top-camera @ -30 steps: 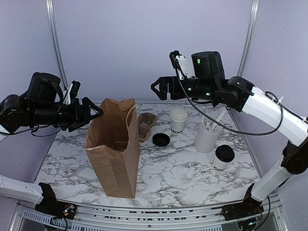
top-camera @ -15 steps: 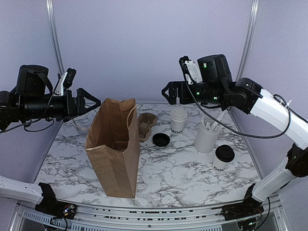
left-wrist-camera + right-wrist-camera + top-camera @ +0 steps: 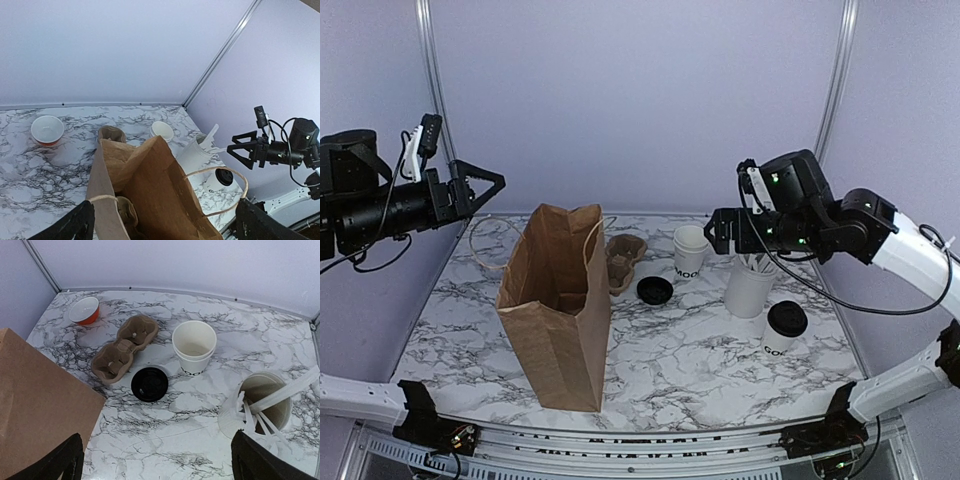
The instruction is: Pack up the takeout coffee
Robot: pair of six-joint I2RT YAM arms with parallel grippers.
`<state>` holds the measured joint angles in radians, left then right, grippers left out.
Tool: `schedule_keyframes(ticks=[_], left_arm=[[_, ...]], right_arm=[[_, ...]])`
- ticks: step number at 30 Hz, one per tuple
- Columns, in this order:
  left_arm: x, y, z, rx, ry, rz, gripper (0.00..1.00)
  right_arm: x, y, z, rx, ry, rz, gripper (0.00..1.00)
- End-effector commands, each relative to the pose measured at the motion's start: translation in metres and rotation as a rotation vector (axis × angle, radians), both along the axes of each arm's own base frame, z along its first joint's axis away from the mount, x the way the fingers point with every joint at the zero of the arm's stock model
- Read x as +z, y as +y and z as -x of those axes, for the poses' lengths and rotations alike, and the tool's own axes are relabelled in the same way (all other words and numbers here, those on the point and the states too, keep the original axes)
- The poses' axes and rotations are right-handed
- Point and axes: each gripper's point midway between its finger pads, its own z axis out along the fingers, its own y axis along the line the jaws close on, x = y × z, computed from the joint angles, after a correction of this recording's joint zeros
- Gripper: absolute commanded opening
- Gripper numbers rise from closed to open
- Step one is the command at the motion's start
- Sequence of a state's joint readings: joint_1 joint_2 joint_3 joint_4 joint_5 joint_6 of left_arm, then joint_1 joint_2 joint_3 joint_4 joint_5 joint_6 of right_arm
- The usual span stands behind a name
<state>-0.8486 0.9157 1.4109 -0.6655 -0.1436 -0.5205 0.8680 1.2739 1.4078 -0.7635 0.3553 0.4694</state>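
The takeout coffee (image 3: 786,325), a white cup with a black lid, stands at the right front of the marble table; the left wrist view shows it (image 3: 223,178) past the bag's string handle. The brown paper bag (image 3: 558,300) stands open at left of centre, with a cardboard carrier (image 3: 125,215) inside it. My left gripper (image 3: 485,188) hangs open, high and to the left of the bag's mouth, holding nothing. My right gripper (image 3: 713,235) is open and empty, above the table between the stacked cups and the utensil cylinder, well above and behind the coffee.
A loose black lid (image 3: 654,290) lies beside stacked lidless cups (image 3: 691,250) and a second cardboard carrier (image 3: 625,260). A tall white cylinder with utensils (image 3: 752,282) stands just behind the coffee. An orange bowl (image 3: 84,310) sits at the far left back.
My left arm has pulled up and left, away from the bag, its jaws spreading wider. My right arm has swung right and lower, toward the utensil cylinder.
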Motion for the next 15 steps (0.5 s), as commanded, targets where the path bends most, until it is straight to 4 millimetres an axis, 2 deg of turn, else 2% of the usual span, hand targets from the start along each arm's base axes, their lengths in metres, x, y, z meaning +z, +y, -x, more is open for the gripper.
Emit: schedule_keyframes(ticks=[1,5,11,15], left_arm=[[0.007,0.023,-0.025,0.175,-0.068,-0.059,0.99],[0.002,0.044,-0.043,0.287,-0.062,-0.118,0.99],[-0.010,0.064,-0.071,0.332,0.001,-0.122,0.99],[-0.031,0.070,-0.087,0.320,0.082,-0.095,0.99]], right_arm=[[-0.018,-0.044,0.017,-0.126,0.064,0.018,1.00],[-0.045,-0.087,0.027,-0.224,0.134,0.024,1.00],[-0.075,-0.129,0.044,-0.330,0.206,0.037,1.00],[-0.100,-0.152,0.055,-0.396,0.262,0.056,1.00]])
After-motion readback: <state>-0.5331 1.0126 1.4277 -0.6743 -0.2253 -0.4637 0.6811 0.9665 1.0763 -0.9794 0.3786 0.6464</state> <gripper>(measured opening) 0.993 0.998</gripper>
